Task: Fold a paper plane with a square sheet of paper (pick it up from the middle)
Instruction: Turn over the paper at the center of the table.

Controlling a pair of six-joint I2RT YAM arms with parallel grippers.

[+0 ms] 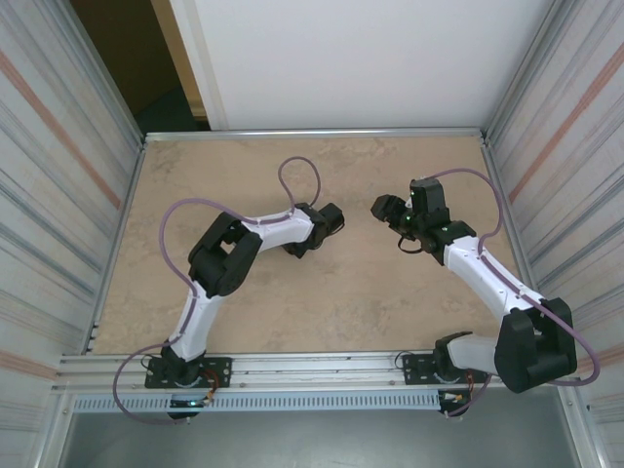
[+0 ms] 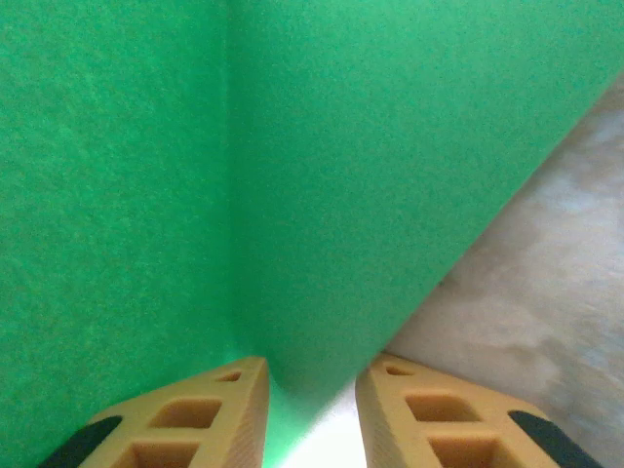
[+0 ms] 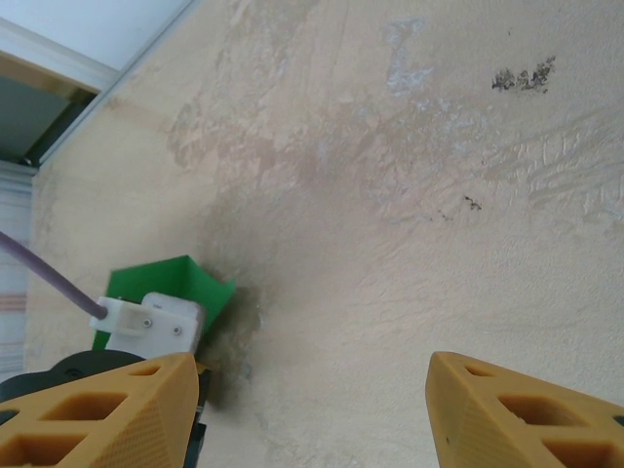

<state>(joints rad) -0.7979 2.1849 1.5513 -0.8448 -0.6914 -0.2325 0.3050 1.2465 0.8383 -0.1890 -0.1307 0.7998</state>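
Green paper (image 2: 322, 175) creased; left gripper (image 2: 312, 370) jaws apart.

Top ext cam fixed high behind arm bases, looks down on table (image 1: 341, 302), far edge at 12 o'clock; L wrist cam v. close on green sheet (image 2: 370, 156); R wrist cam farther back, angled down, same sheet at its 8 o'clock; all share tabletop.

Counted are one sheet of paper (image 2: 370, 166), one worktop (image 1: 370, 292), and two end effectors: the left end effector (image 2: 310, 385) and the right end effector (image 3: 312, 390).
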